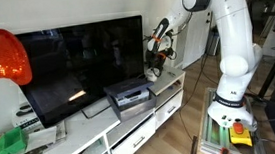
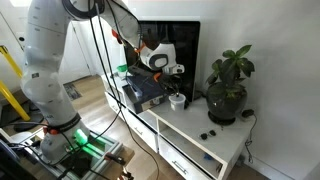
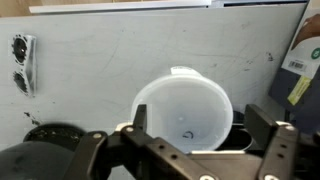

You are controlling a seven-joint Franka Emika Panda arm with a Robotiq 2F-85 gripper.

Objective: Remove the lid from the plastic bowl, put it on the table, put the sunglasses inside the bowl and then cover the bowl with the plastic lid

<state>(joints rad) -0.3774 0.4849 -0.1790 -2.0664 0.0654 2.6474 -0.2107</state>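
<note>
The long white table (image 2: 195, 148) carried a television (image 1: 81, 67), a grey box-shaped device (image 1: 129, 96), the small plastic bowl (image 2: 177, 100) beside it, a potted plant (image 2: 228, 90), and sunglasses (image 3: 22, 62) lying apart from the bowl.

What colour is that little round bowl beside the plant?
Whitish, milky plastic; the plastic bowl shows best in the wrist view.

Home; television (image 1: 81, 62), potted plant (image 2: 228, 88)

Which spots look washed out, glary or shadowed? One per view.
In the wrist view the plastic bowl looks nearly washed out; in an exterior view the TV screen carries pale reflections; in an exterior view the potted plant is dark, detail lost.
</note>
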